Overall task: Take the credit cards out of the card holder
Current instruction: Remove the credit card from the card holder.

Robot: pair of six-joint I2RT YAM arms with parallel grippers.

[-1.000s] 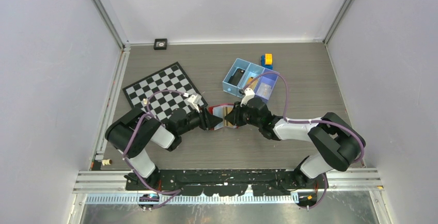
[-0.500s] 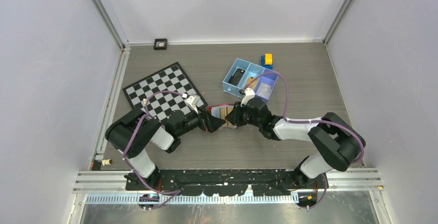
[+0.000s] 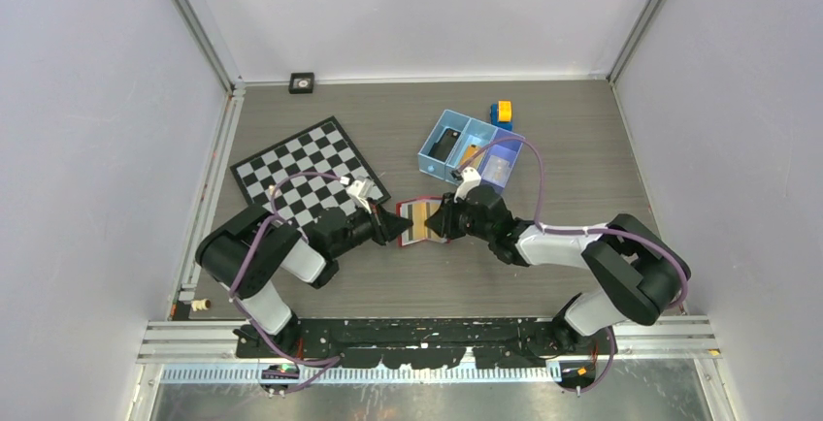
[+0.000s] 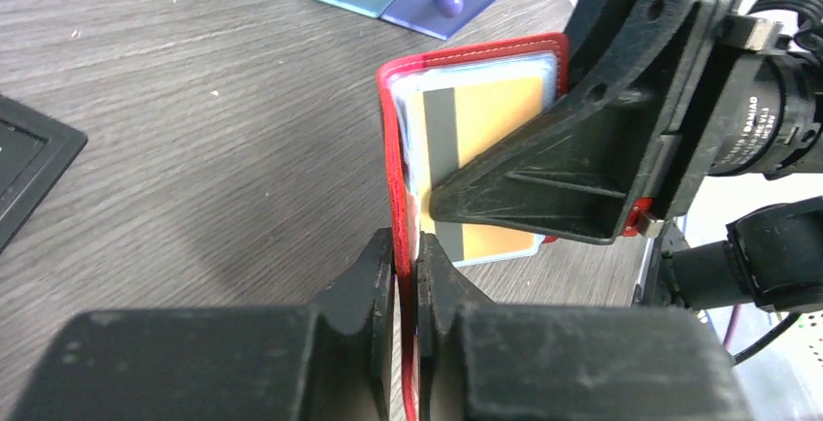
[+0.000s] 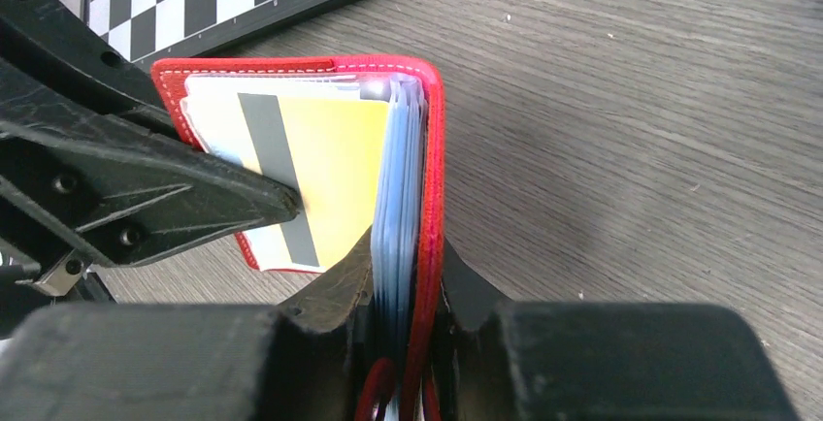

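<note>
Low over tabletop, inward-reaching left tool and right tool clamp card holder.

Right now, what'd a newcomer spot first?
Mid-table, the left claw and right claw pinch a red wallet open from opposite sides, with an orange striped card showing inside. Behind them are a chessboard on the left and a blue tray on the right.
</note>
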